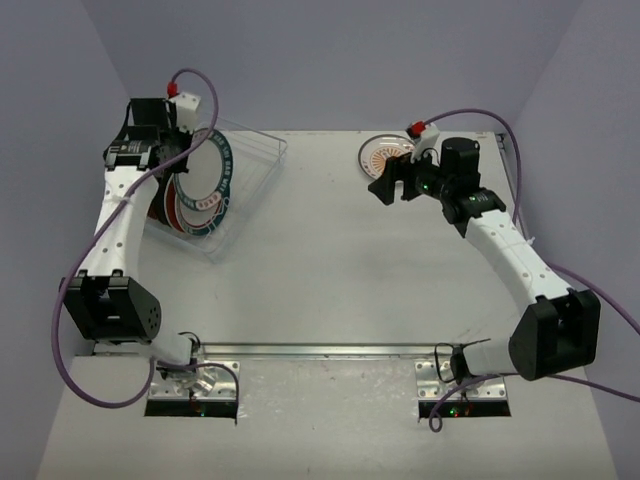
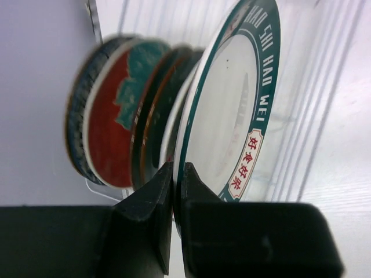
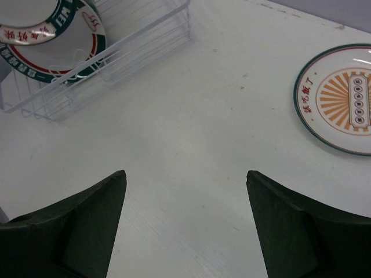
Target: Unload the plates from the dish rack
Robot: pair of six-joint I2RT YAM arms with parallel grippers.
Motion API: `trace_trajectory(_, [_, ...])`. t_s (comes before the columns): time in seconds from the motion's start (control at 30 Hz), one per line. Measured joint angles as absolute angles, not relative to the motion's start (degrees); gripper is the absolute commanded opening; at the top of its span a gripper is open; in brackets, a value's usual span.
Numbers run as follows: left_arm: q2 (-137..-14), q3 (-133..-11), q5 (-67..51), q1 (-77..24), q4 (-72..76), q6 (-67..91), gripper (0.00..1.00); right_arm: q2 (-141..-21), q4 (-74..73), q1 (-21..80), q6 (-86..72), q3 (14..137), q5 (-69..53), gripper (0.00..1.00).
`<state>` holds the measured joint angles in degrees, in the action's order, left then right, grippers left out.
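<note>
At the dish rack (image 1: 258,152), left gripper (image 2: 177,174) clamps the white plate (image 2: 226,116), stacked plates (image 2: 110,133) crowding behind. Right gripper (image 3: 184,174) hangs open

Left arm (image 1: 112,225): white links, with black boxy joint housings far behind the fingers.
Right arm (image 1: 505,245): the same white links and black housings.
Left gripper (image 2: 177,174): matte black; two wedge fingers taper to thin tips from a blocky body.
Right gripper (image 3: 185,174): matte black, with broad triangular fingers.
Cables (image 1: 470,111): purple, one looping back from each wrist.
Connectors (image 1: 188,100): red-and-white blocks just behind the fingers.
Base plates (image 1: 190,385): bare silver metal, farthest from the fingers.
</note>
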<state>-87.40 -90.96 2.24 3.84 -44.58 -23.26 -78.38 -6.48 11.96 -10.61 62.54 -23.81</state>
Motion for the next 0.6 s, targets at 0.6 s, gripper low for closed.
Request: trace_trajectory(0.6, [-75.3,-97.2,-35.4,3.3,-53.7,-17.7,0.0,-88.8,-4.4,24.8,-20.5,77.6,-34.6,0.8])
